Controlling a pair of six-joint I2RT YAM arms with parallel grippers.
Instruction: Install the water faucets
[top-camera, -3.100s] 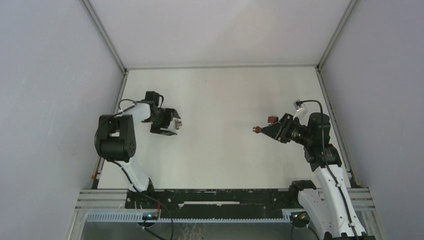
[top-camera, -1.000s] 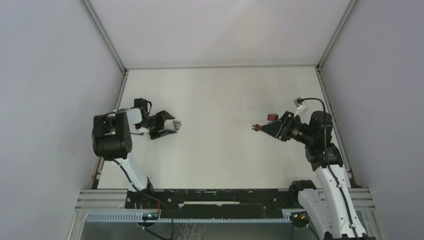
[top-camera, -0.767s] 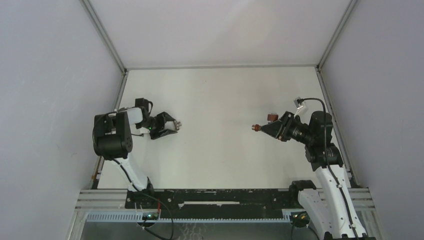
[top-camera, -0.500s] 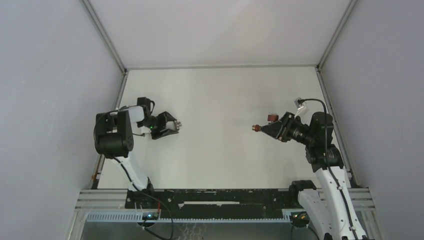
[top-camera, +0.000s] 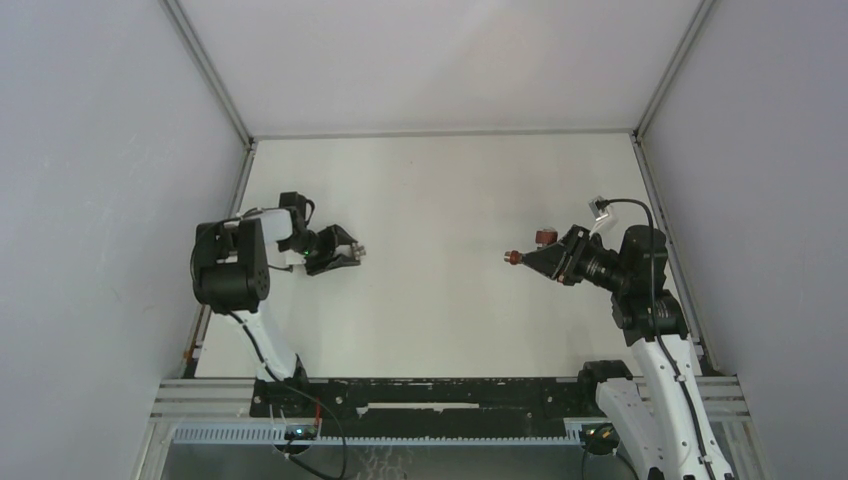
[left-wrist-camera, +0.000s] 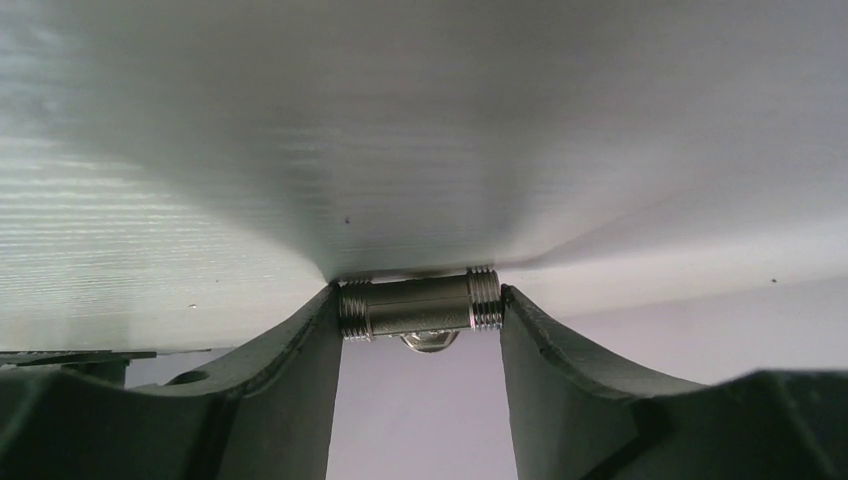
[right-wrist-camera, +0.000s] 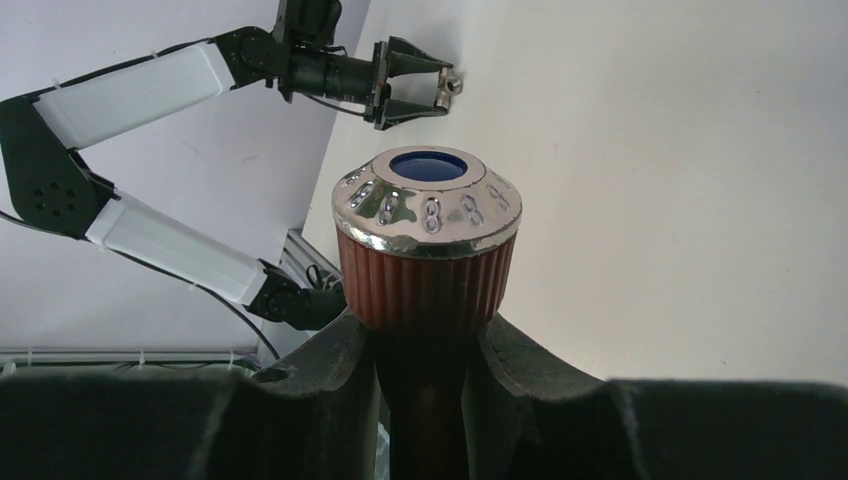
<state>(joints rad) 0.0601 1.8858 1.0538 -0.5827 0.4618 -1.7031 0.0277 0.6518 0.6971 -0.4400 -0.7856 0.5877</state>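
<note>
The left gripper is clamping the metal fitting by its ends; the right gripper is pinching the tap below its knob, likely readying them for joining.

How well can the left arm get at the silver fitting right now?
Yes, it seems: the silver fitting sits between the left pincer's fingers, one at each threaded end, with nothing in between.

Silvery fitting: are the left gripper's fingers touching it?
Touching. Left wrist view shows the silvery fitting spanning the left gripper, each threaded end against a finger.
</note>
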